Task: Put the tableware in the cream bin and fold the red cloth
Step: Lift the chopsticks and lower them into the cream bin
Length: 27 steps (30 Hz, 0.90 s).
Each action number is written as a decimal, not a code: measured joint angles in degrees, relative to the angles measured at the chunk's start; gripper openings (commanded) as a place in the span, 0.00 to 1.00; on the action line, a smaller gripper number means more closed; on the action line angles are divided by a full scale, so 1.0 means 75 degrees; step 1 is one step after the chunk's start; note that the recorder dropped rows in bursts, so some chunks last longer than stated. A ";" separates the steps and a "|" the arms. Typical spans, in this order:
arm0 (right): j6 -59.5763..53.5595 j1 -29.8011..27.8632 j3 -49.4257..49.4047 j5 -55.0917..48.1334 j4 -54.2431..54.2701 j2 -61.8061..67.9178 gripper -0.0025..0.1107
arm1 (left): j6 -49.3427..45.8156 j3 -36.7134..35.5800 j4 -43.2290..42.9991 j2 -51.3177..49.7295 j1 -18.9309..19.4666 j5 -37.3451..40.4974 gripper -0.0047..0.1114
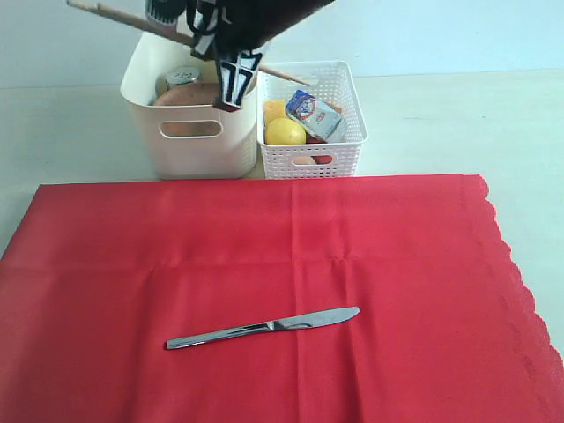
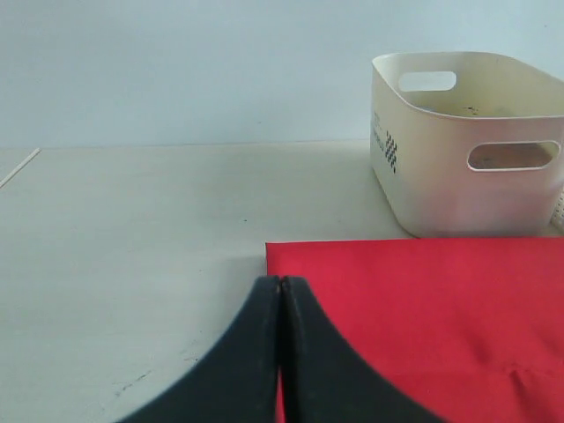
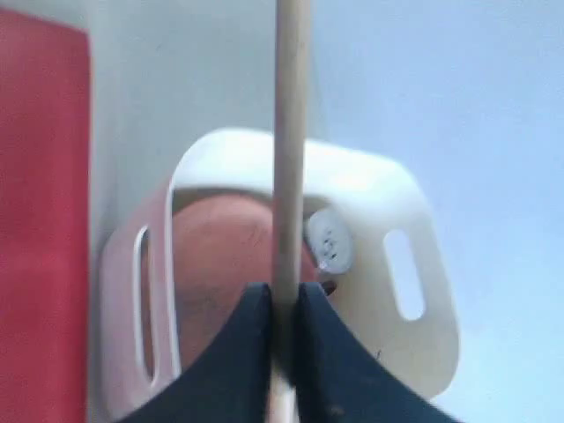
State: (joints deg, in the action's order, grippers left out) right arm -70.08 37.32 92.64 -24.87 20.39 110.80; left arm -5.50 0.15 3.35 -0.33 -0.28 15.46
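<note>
Right wrist view: right claw (image 3: 284, 304) clamped on chopsticks (image 3: 291, 132) above cream bin (image 3: 379, 185); plate (image 3: 220, 256), probably, blurred inside. Left claw (image 2: 280, 295) closed, empty, over bench (image 2: 132, 264). Knife (image 1: 264, 328) lies on red cloth (image 1: 397, 264).

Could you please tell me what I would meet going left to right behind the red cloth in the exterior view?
Cream bin → white lattice basket, with a lemon then a milk carton inside it. The right tool, holding chopsticks, overlaps the bin, so it is left out.
</note>
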 measured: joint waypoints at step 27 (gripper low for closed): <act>-0.1202 0.1013 0.1396 0.4899 0.1835 0.2822 0.07 | 0.0000 0.0000 0.0000 0.0000 0.0000 0.0000 0.04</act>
State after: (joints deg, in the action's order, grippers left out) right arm -79.09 44.92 103.11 11.88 34.15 131.97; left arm -5.50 0.15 3.35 -0.33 -0.28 15.46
